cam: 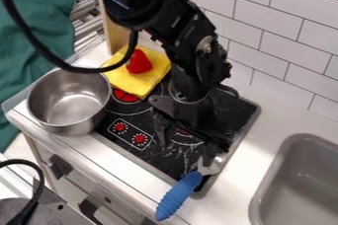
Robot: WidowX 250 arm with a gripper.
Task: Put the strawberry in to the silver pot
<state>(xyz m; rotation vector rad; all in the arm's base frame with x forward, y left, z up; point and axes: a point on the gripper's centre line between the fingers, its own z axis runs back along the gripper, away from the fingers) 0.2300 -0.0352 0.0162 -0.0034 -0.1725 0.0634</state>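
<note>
Camera view: widely spread claw (187, 149) above partly hidden stove (158, 159), sink (300, 169) cut off at right

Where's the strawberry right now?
In the camera view, the red strawberry is at upper left, on the yellow cloth, just up and right of the silver pot.

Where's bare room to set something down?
Counter between stove and sink, back to the wall. Crowded: stove, gripper over it, blue-handled tool at its near edge; pot, strawberry on yellow cloth at its left.
</note>
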